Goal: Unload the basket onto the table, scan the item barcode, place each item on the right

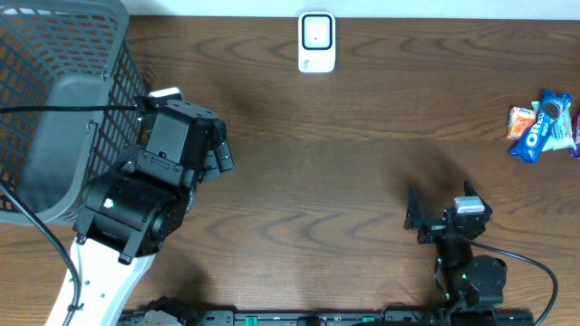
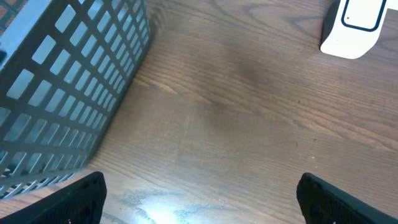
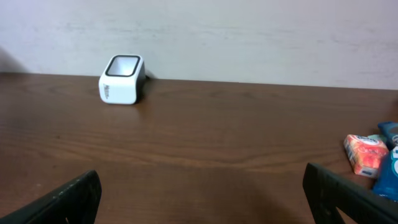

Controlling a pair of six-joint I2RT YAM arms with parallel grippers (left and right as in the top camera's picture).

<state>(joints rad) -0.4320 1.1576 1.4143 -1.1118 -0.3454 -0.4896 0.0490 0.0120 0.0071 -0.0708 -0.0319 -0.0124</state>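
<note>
The white barcode scanner (image 1: 316, 42) stands at the table's far edge, near the middle. It also shows in the left wrist view (image 2: 351, 28) and the right wrist view (image 3: 122, 79). The items are snack packs at the far right: a blue Oreo pack (image 1: 542, 127) and an orange pack (image 1: 520, 120), the latter seen too from the right wrist (image 3: 364, 154). My left gripper (image 1: 220, 150) hangs open beside the basket, over bare wood (image 2: 202, 199). Near the front edge my right gripper (image 1: 441, 206) is open and empty (image 3: 202, 196), well short of the packs.
A grey mesh basket (image 1: 109, 54) fills the left rear corner, its wall close to the left gripper (image 2: 68, 81). A pale wall runs behind the table's far edge. Cables trail along the front edge.
</note>
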